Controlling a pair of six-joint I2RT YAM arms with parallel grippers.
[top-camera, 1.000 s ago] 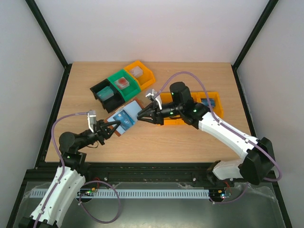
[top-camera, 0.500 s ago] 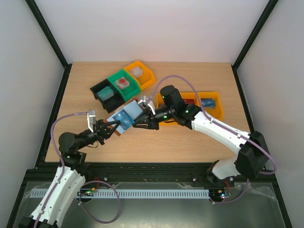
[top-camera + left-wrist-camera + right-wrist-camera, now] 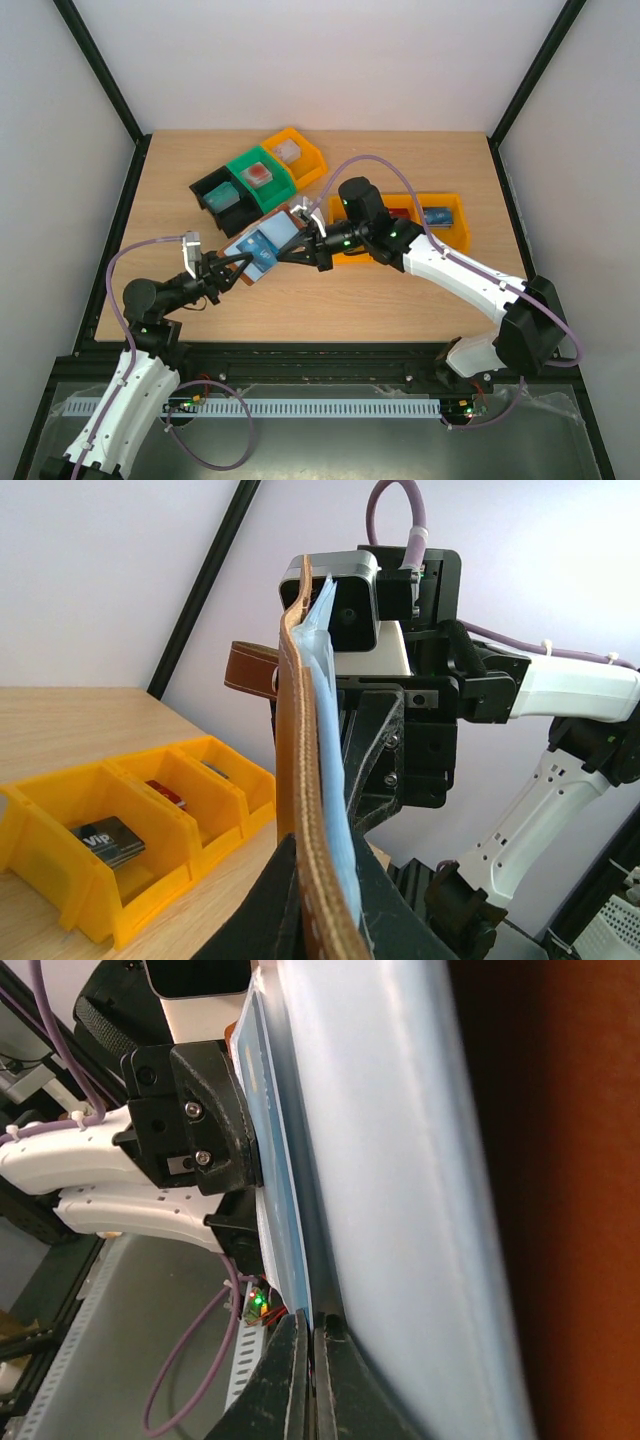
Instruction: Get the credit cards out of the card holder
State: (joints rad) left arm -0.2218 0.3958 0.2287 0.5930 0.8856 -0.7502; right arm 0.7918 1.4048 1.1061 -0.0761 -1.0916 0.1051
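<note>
The card holder (image 3: 262, 243) is a brown wallet with a pale blue inside, held open and tilted above the table. My left gripper (image 3: 243, 268) is shut on its lower left edge. In the left wrist view the card holder (image 3: 300, 730) stands edge-on between my left gripper (image 3: 325, 900) fingers. My right gripper (image 3: 288, 250) reaches in from the right against the card holder's inner face. In the right wrist view my right gripper (image 3: 314, 1335) is shut on the thin edge of a blue credit card (image 3: 282, 1210) that lies flat on the pale lining (image 3: 400, 1160).
Black (image 3: 215, 197), green (image 3: 262, 176) and orange (image 3: 297, 156) bins stand in a row at the back. Yellow bins (image 3: 443, 222) holding cards sit under the right arm; in the left wrist view those bins (image 3: 130, 880) are to the left, one with a dark card (image 3: 108, 840).
My right gripper shifted slightly left at the card holder's inner face and closed there. The left gripper and the card holder stayed nearly still.
</note>
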